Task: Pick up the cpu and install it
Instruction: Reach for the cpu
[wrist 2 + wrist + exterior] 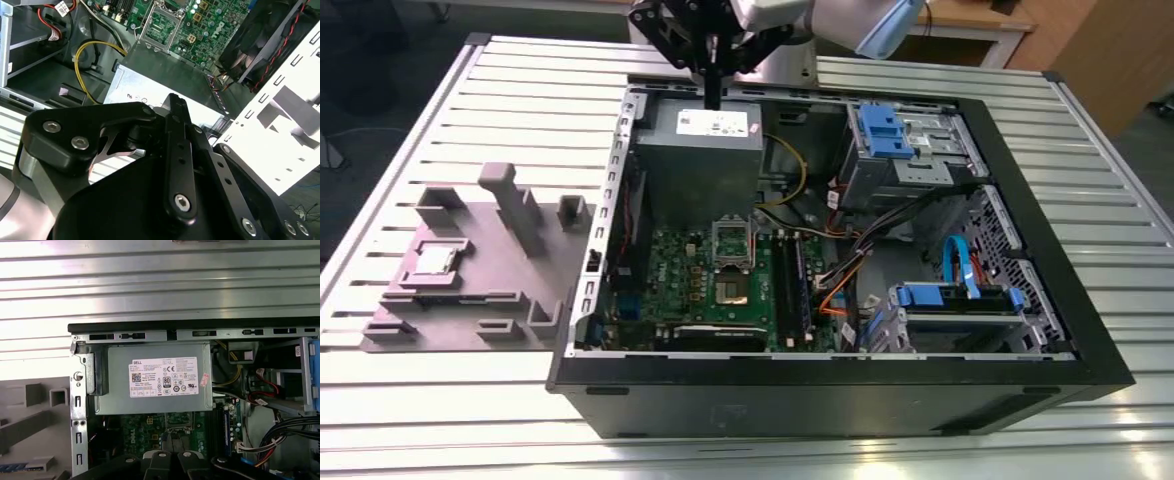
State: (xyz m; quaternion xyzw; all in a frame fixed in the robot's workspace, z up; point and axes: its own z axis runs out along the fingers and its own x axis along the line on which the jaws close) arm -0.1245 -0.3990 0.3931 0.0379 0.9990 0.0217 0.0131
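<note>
The hand (714, 103) hangs above the far end of the open case (854, 400), over the power supply (707, 125), with its fingers (175, 107) drawn together and nothing between them. In the first wrist view the supply (155, 377) lies directly under the camera, with the green board (150, 432) next to it and the dark fingertips at the picture's edge. The cpu (438, 260) is well apart from the hand. It lies flat as a small pale square in a recess of the grey tray (480, 300), which stands on the slatted desk (400, 120) outside the case, on the exterior view's left. Inside the case, the board (687, 275) lies flat on the floor, and its dark socket (731, 288) sits near the middle with its metal frame beside it toward the supply. Blue drive brackets (883, 130) and bundles of cables (854, 255) fill the case on the exterior view's right.
</note>
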